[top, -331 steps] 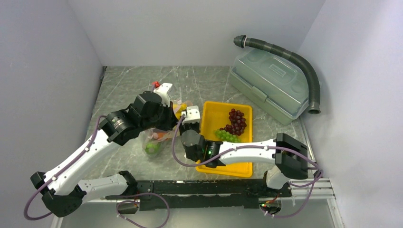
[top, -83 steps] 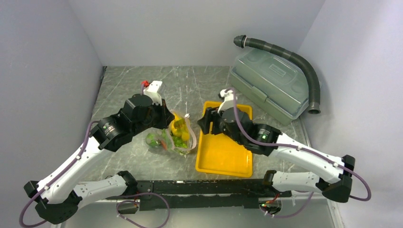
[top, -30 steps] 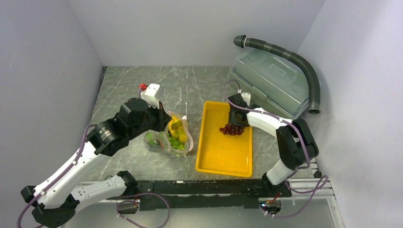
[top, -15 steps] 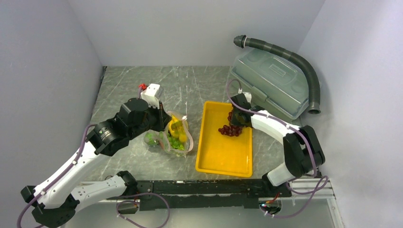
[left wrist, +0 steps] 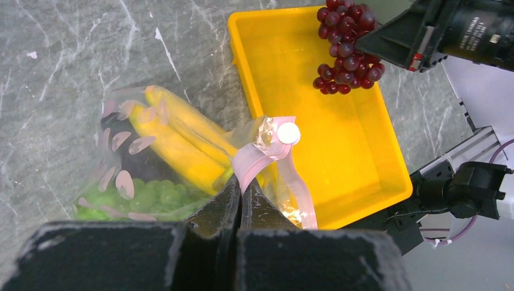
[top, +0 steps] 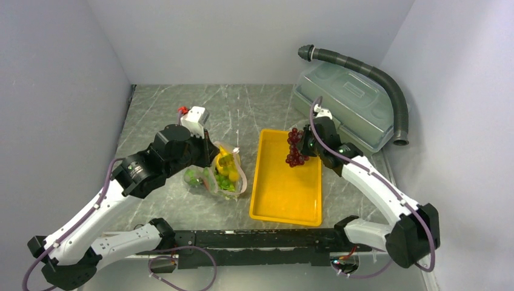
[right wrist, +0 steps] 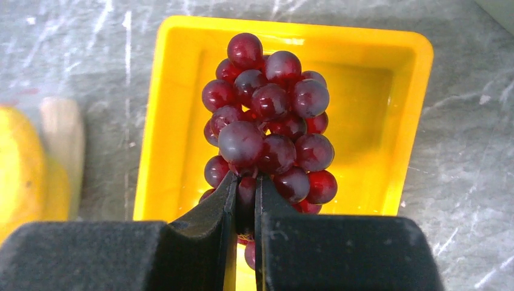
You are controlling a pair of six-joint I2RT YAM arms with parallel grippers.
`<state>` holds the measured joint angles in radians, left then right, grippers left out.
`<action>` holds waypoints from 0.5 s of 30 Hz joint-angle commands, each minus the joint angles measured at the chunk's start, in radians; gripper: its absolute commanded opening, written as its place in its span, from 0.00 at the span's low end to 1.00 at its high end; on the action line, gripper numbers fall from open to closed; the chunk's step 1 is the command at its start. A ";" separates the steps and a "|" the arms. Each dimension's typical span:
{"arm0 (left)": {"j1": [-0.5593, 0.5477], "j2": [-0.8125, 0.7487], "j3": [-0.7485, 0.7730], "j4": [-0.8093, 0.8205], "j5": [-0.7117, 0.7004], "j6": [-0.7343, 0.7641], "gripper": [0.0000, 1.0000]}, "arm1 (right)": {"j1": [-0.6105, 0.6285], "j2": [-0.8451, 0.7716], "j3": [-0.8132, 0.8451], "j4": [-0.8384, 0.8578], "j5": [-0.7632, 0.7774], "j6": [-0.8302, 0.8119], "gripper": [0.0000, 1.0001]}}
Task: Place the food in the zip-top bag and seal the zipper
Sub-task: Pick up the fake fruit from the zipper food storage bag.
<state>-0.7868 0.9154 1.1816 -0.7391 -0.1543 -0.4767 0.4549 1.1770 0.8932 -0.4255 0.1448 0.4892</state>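
Note:
The clear zip-top bag (top: 219, 176) lies left of the yellow tray (top: 285, 194), holding yellow bananas (left wrist: 182, 130) and green grapes (left wrist: 142, 197). My left gripper (left wrist: 240, 188) is shut on the bag's pink zipper strip (left wrist: 260, 159), holding the mouth up. A bunch of dark red grapes (top: 295, 148) hangs above the tray's far end, with my right gripper (right wrist: 245, 191) shut on it. The same bunch of dark red grapes (right wrist: 270, 124) fills the right wrist view over the yellow tray (right wrist: 400, 115).
A large translucent lidded box (top: 345, 109) stands at the back right with a grey corrugated hose (top: 388, 91) curving over it. Grey walls close in the marble table (top: 242, 109) on three sides.
My right gripper has closed on the dark red grapes and lifted them off the tray floor, its arm swinging outward to the right. The left arm and bag have stayed still.

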 commanded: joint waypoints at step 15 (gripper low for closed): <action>0.007 0.005 0.009 0.067 0.008 -0.016 0.00 | 0.132 -0.320 0.028 0.124 -0.248 -0.090 0.00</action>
<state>-0.7841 0.9264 1.1816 -0.7235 -0.1467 -0.4862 0.5465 0.9134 0.8841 -0.3981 -0.0429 0.4362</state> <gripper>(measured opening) 0.013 0.108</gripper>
